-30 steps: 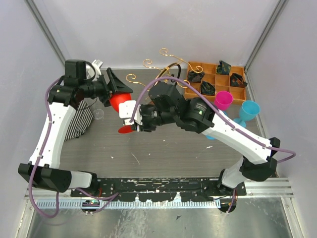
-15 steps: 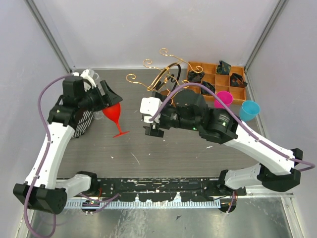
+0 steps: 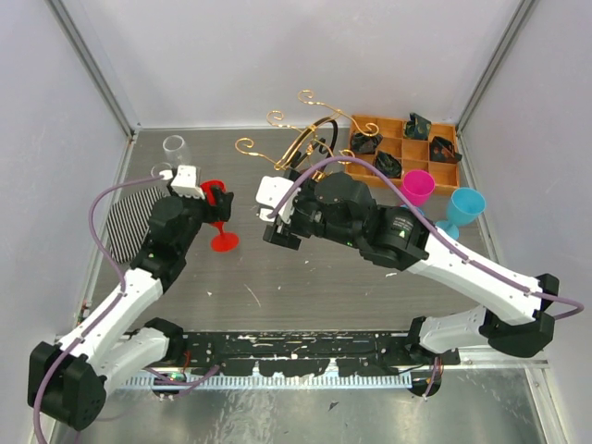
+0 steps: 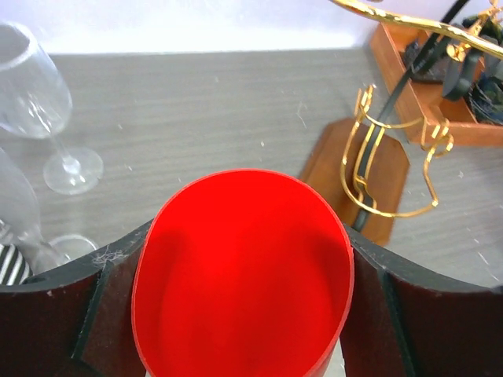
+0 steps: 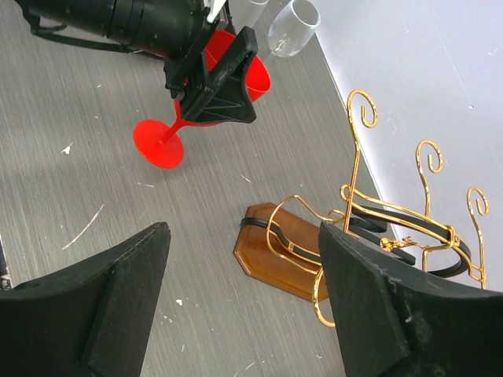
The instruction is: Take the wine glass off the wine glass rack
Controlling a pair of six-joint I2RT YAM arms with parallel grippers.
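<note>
Wine glass [image 3: 223, 241], a red one, is off the wine glass rack [image 5: 357, 221] and stands well apart from it on the left half of the grey table [image 3: 305, 277], with its round foot low at the table top (whether it quite touches I cannot tell). The left gripper [image 3: 215, 196] is clamped on the wine glass: in the left wrist view a black finger [image 4: 55, 314] presses each side of the red bowl, whose open mouth faces the camera. The right gripper [image 5: 244, 228] hovers between the glass and the rack with its two fingers spread wide and nothing between them. Below and beyond it the rack stands upright on its brown wooden base [image 5: 275, 267], gold wire rising to curled scroll ends, a black curved band running through it, and no glass hanging on it. Two clear glasses [image 4: 35, 86] stand on the table to the left of the red one, near the back corner. A black and white striped cloth [image 3: 125, 222] lies along the left edge. At the right rear sits an orange-brown wooden tray [image 3: 400, 121] with dark things in its compartments, and just in front of it stand a pink cup [image 3: 416, 185] and a blue cup [image 3: 465, 205].
</note>
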